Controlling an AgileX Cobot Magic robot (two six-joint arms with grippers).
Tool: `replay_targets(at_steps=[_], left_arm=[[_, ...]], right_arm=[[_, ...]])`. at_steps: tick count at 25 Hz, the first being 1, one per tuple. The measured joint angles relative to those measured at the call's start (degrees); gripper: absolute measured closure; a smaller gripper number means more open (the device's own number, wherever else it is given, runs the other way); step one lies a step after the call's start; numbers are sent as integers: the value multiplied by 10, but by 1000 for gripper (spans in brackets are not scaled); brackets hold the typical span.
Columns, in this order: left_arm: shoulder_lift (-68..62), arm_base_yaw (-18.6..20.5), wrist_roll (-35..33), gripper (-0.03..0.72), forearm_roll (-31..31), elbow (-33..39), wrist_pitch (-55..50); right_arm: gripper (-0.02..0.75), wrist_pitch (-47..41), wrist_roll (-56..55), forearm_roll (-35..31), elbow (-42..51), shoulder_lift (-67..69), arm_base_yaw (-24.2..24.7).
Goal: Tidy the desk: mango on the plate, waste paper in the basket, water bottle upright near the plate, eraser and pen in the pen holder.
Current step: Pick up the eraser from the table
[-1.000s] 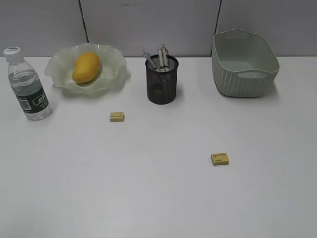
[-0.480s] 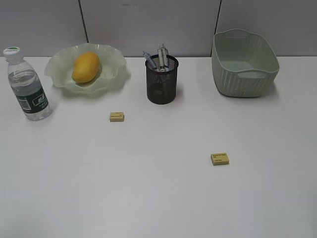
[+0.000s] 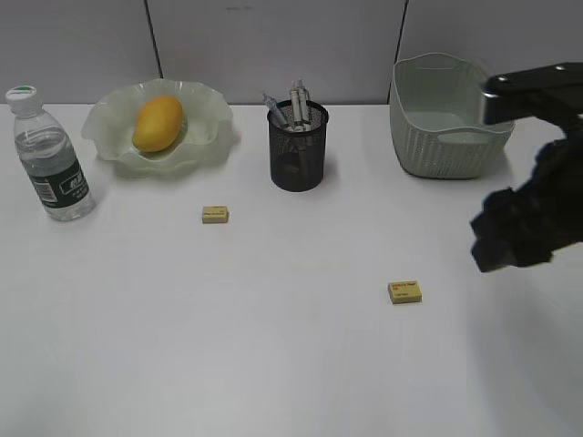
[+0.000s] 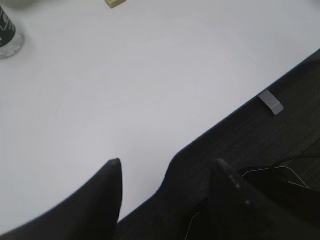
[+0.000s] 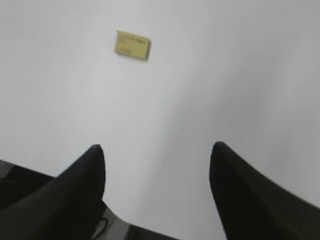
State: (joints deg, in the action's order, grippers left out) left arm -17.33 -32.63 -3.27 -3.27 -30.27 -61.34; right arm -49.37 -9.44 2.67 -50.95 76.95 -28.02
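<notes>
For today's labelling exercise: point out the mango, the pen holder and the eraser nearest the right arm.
mango (image 3: 158,124), exterior view, middle of its yellow skin.
pen holder (image 3: 296,159), exterior view, front of the black mesh wall.
eraser (image 3: 404,291), exterior view, centre of its top face.

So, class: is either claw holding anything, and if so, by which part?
Nothing is held. The left claw and right claw both stand open and empty above the desk.
</notes>
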Motion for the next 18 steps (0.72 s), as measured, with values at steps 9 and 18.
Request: replay_targets(at_steps=[9, 18], left_arm=[[0, 0, 0, 263, 0, 0, 1], [0, 0, 0, 263, 0, 0, 2]], right_arm=[[123, 66, -18, -41, -65, 160, 0], [139, 126, -56, -45, -66, 261, 0]])
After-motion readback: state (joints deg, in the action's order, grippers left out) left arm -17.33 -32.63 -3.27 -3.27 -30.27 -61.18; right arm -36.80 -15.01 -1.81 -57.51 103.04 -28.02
